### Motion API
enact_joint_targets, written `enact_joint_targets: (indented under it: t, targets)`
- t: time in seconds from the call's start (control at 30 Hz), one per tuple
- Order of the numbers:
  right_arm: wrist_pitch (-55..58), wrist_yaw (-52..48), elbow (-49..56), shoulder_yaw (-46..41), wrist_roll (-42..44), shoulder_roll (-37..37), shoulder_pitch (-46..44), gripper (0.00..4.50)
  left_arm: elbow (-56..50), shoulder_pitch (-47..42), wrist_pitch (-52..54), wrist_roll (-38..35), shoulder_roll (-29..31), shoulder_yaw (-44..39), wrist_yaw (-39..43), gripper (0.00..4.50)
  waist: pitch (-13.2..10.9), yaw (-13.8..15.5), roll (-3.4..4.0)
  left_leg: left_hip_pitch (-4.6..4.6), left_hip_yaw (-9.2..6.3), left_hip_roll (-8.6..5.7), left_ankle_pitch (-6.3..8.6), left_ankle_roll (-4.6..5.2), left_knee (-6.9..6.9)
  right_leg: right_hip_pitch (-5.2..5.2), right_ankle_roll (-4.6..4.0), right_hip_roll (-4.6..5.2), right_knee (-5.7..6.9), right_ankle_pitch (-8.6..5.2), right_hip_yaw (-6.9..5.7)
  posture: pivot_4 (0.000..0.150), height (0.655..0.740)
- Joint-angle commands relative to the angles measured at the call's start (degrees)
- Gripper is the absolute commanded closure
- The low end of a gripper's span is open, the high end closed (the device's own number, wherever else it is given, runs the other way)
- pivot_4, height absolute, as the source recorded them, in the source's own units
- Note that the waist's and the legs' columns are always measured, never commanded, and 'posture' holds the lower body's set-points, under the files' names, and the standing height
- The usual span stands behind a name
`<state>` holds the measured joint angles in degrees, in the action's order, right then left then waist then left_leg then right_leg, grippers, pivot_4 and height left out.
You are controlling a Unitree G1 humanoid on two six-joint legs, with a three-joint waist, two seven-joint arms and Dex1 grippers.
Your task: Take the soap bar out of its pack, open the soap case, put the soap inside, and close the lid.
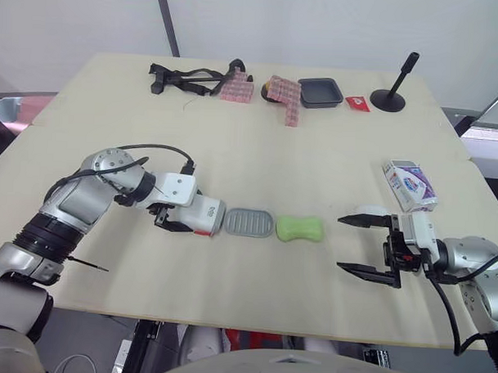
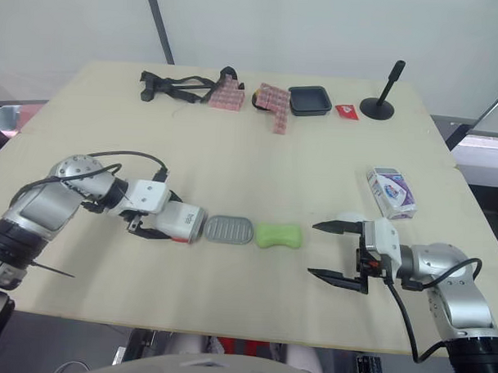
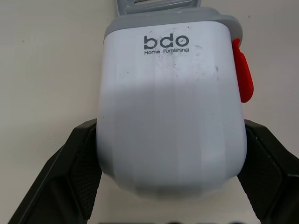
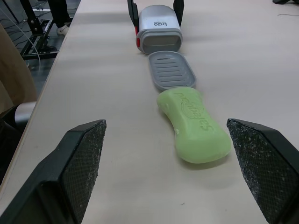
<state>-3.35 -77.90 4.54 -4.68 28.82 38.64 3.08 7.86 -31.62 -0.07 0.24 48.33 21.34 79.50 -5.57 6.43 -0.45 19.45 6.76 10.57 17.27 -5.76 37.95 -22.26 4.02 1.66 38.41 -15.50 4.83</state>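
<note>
My left pincer [image 1: 181, 217] is clenched on the white shell of the soap case [image 1: 205, 216], one finger on each side, I judge to pin it down while its grey tray [image 1: 249, 222] stands drawn out toward the middle of the table [image 1: 316, 148]; the tray holds nothing; the green soap bar [image 1: 300, 228] lies bare on the wood just beside the tray's end, in line with it, nearer the front edge than the far one; my right pincer [image 1: 343, 242] hangs released, jaws wide, low by the front right corner and aimed along that line, likely so as to take the bar; the soap pack [image 1: 410, 184] lies beyond it by the right edge, and whether it is open I cannot tell.
</note>
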Motion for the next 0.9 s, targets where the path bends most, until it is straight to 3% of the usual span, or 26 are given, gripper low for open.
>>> enact_joint_targets:
  t: [0.03, 0.07, 0.37, 0.53, 0.73, 0.9]
  targets:
    - [0.02, -0.73, 0.12, -0.61, 0.38, 1.17, -0.44, 0.01, 2.42, -0.71, -2.16, 0.94, 0.0, -1.29, -0.68, 0.54, 0.0, 0.01, 0.0, 0.0, 0.0, 0.0, 0.0, 0.0, 0.0, 0.0, 0.0, 0.0, 0.0, 0.0, 0.0, 0.15, 0.74]
    - [-0.06, -0.83, 0.0, -0.71, 0.37, 1.26, -0.42, 0.0, 2.84, -0.76, -2.5, 0.73, -0.13, -1.43, -0.62, 0.01, 0.0, 0.0, 0.0, 0.0, 0.0, 0.0, 0.0, 0.0, 0.0, 0.01, 0.0, 0.0, 0.0, 0.0, 0.0, 0.15, 0.74]
    - [-0.42, -1.15, -0.79, -0.7, 0.06, 1.2, -0.54, 0.0, 3.6, -1.19, -2.83, -1.9, -0.43, -2.81, 1.53, 0.01, 0.0, 0.0, 0.0, 0.03, 0.0, 0.0, 0.0, 0.0, 0.0, 0.0, 0.0, 0.01, -0.03, 0.0, -0.03, 0.15, 0.74]
    - [-0.1, -1.07, -0.59, -0.59, 0.09, 1.13, -0.88, 0.0, 2.01, -1.77, -0.96, -7.17, 0.05, -5.54, 5.16, 0.01, 0.0, 0.0, 0.0, 0.03, 0.0, 0.0, 0.0, 0.0, 0.0, 0.0, 0.0, 0.01, -0.02, 0.0, -0.04, 0.15, 0.74]
    - [-0.71, -1.03, -0.59, -0.31, -1.57, 2.19, -2.84, 0.0, -5.71, -0.05, 11.2, -18.45, 0.42, -11.81, 6.79, 0.01, 0.0, -0.07, 0.0, 0.03, 0.0, 0.0, 0.0, 0.0, 0.0, -0.01, 0.0, 0.01, -0.01, 0.0, -0.04, 0.15, 0.74]
    - [8.05, 3.73, 6.31, 2.05, -1.94, 4.19, -8.2, 0.0, -16.25, 10.29, 17.69, -28.3, -2.63, -21.11, -0.97, 0.01, 0.01, -0.52, 0.03, 0.05, 0.01, 0.0, 0.0, -0.01, 0.0, 0.01, 0.0, -0.03, -0.03, 0.0, 0.04, 0.15, 0.74]
